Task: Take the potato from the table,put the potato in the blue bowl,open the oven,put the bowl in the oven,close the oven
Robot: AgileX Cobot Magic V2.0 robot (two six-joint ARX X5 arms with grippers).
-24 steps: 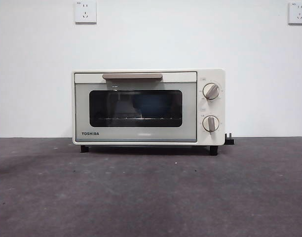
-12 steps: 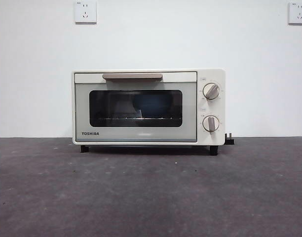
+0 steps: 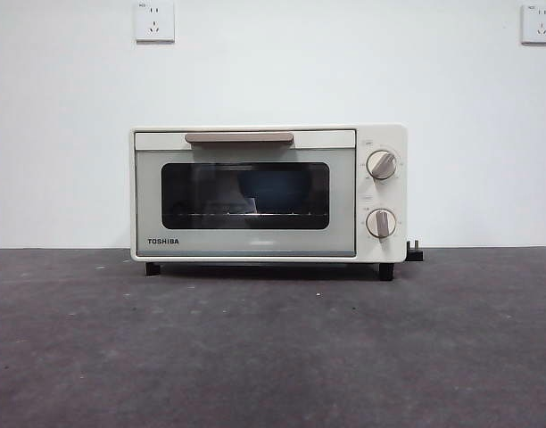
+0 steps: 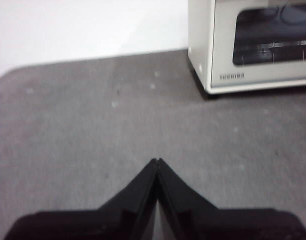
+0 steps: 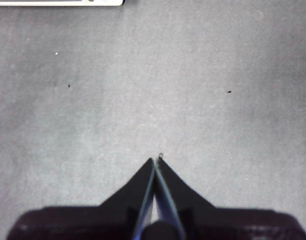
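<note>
Dark grey matte counter (image 3: 273, 357), nothing on it nearby. Left end effector (image 4: 156, 162) and right end effector (image 5: 156, 161) hover above it, both pinched closed on nothing. Further back, cream oven (image 3: 268, 193), door closed. Through the dark glass, blue bowl (image 3: 275, 189) dimly on the wire rack; potato not discernible. Judgement: task looks complete. Beige bar handle (image 3: 239, 137) is rigid, the natural grip for reopening; door likely light, hinged low.
</note>
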